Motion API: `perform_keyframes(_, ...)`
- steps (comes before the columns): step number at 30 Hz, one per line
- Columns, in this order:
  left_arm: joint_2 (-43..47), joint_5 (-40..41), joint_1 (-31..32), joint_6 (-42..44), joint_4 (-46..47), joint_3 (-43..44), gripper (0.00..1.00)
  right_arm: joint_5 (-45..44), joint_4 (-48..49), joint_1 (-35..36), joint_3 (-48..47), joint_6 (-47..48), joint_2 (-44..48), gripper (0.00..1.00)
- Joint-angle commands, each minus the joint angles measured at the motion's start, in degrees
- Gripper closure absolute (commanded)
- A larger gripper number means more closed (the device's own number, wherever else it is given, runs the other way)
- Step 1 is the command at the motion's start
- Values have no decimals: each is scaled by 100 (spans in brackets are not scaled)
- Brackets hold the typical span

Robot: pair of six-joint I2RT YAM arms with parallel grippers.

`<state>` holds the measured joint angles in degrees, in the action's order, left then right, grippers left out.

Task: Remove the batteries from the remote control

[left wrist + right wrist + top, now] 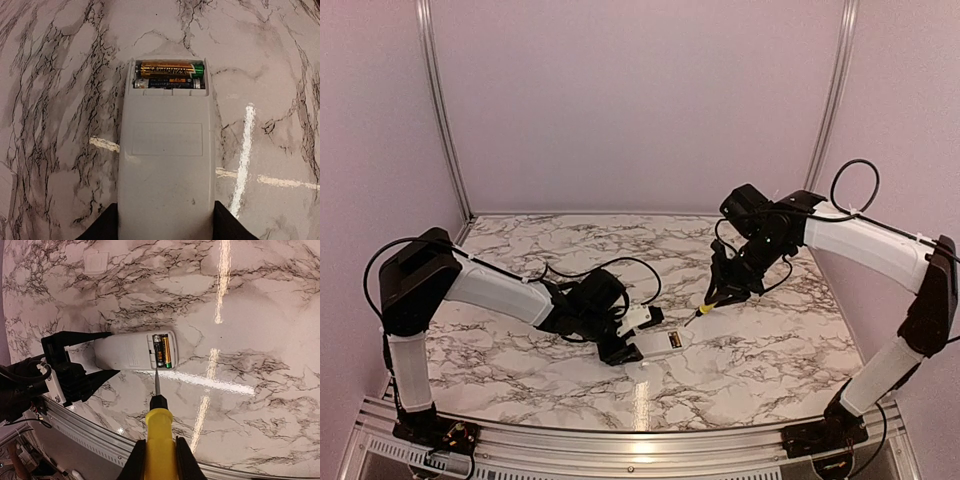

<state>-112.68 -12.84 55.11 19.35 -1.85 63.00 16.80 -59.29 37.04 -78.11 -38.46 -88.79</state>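
Pinching the near end of the remote control point(167, 150) between its two dark fingers point(102, 227), the left claw point(620, 347) holds the white bar flat on the marble tabletop point(520, 370). The open battery recess is at the end of the remote farthest from that claw. Both batteries lie in it side by side: the gold battery point(167, 68) on the outer side, and the dark battery point(170, 83) touching it on the side nearer the claw.

The right claw point(159, 460) is pressed tight on the yellow handle of a screwdriver point(159, 432), whose thin shaft runs straight out ahead of the claw. Its tip reaches the long edge of the remote right at the recess, closest to the dark battery. Whether the tip touches the plastic cannot be told. In the top view this claw hangs above the table, with the screwdriver slanting down from it toward the remote. Well beyond the remote from the right claw, a small white plate point(96, 261) lies flat on the marble.
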Motion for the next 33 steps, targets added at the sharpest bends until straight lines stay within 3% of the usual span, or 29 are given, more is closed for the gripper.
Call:
perform_keyframes(1, 123, 103, 85, -231, 58, -49, 50, 21, 180, -9, 6, 213, -181, 100)
perform_keyframes(14, -22, 435, 96, -346, -44, 28, 53, -36, 397, -11, -222, 515, -812, 100)
perform_keyframes(18, -43, 461, 96, -405, -25, 28, 63, 11, 522, -5, -285, 519, -979, 100)
perform_keyframes(27, -114, 392, 96, -651, -36, 83, 100, 43, 706, -3, -291, 481, -1087, 100)
perform_keyframes(33, -113, 538, 96, -657, -70, 72, 100, -36, 683, -3, -292, 512, -1101, 100)
